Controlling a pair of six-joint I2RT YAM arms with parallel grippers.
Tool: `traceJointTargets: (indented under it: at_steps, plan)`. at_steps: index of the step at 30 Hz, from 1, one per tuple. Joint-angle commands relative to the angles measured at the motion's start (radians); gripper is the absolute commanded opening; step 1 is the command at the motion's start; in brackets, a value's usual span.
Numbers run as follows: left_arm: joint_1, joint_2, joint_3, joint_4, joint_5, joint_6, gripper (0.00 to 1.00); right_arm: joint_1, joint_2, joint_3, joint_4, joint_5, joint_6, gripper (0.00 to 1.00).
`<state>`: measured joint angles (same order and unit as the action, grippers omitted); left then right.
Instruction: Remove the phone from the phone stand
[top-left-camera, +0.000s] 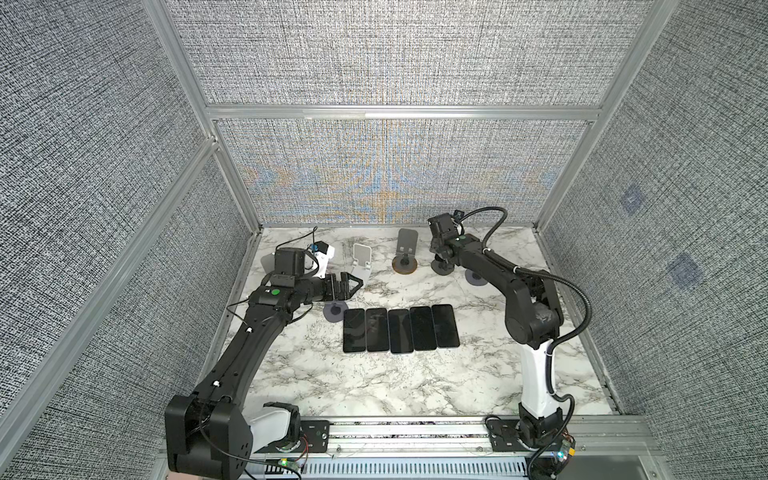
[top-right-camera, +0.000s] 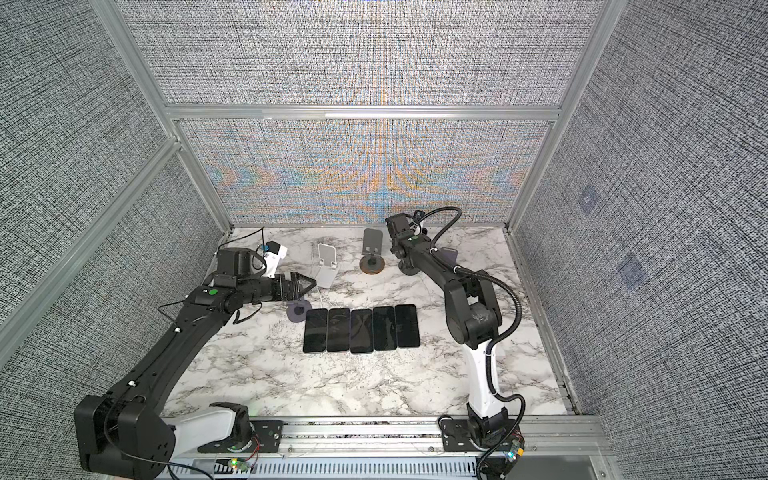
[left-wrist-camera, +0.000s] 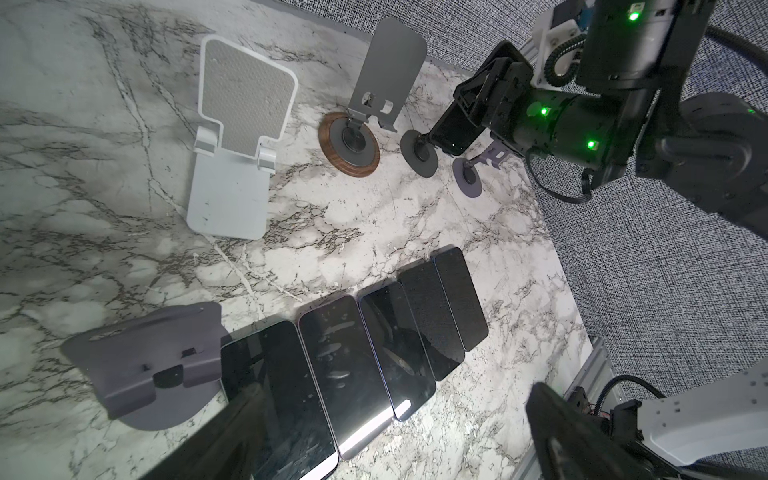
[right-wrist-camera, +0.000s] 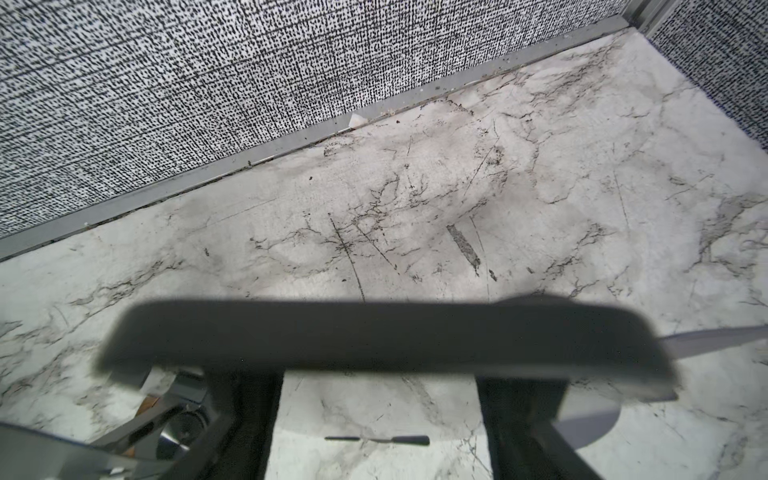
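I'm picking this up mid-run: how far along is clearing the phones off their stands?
Done: five phones lie flat in a row. In hand: the right gripper straddles the sixth phone, which sits on its black stand; whether it is gripped is unclear. Remaining: lift it off.

This is a robotics lab test cell. An aluminium extrusion frame (top-left-camera: 399, 112) holds grey woven fabric panels (top-left-camera: 395, 50) on three sides of a marble-patterned counter (top-left-camera: 374, 386). The left arm (top-left-camera: 249, 345) and right arm (top-left-camera: 536, 365) are bolted to a slotted metal rail (top-left-camera: 407, 432) along the counter's front edge.
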<state>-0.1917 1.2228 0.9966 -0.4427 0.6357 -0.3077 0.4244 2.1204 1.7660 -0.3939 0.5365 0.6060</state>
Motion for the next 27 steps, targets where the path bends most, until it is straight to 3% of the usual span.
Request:
traceJointTargets:
  at_steps: [1,9,17,22,27]
  plan:
    - [0.004,-0.004,-0.003,0.022,0.016,-0.001,0.99,0.000,-0.027,-0.011,0.018,0.002,-0.010,0.64]
    - [0.004,-0.004,-0.002,0.021,0.013,0.003,0.99,0.000,-0.151,-0.102,-0.004,-0.061,-0.038,0.60]
    - [0.005,-0.003,-0.002,0.018,0.018,0.004,0.99,-0.002,-0.376,-0.245,-0.170,-0.199,-0.170,0.56]
    - [0.005,-0.006,-0.004,0.018,0.010,0.008,0.99,-0.028,-0.495,-0.282,-0.419,-0.307,-0.324,0.57]
    - [0.005,-0.002,-0.002,0.014,0.008,0.012,0.99,-0.082,-0.520,-0.273,-0.722,-0.467,-0.420,0.56]
